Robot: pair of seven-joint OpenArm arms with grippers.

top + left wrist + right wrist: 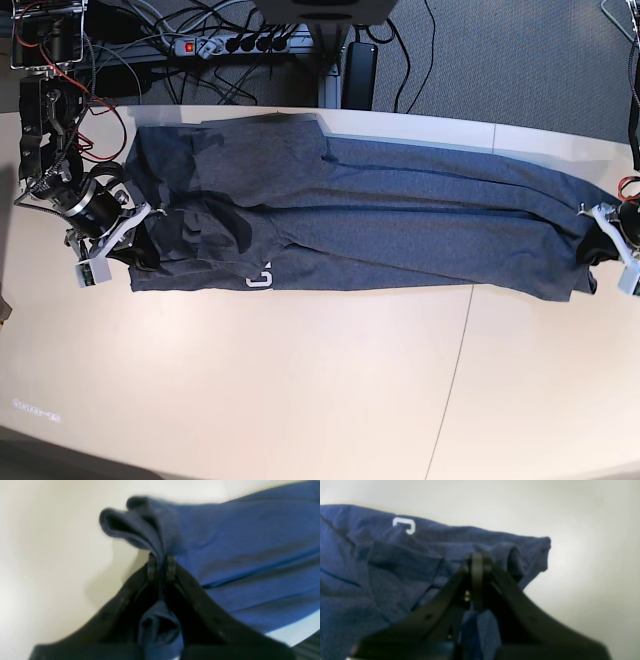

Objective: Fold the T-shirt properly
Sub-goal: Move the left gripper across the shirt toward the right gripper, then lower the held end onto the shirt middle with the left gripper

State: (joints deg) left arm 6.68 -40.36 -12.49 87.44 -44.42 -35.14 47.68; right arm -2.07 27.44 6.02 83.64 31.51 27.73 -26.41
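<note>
The dark blue-grey T-shirt lies stretched lengthwise across the pale table, folded into a long band. A bit of white lettering shows at its near edge. In the base view my right gripper hovers shut and empty over the shirt's left end and my left gripper pinches its right end. The left wrist view shows the left gripper shut on a bunched fold of the T-shirt. Through the right wrist camera, the right gripper is shut above the T-shirt, near a white letter.
Behind the table's far edge lie a power strip, black cables and grey carpet. A seam runs across the tabletop. The right arm's wiring hangs at the far left.
</note>
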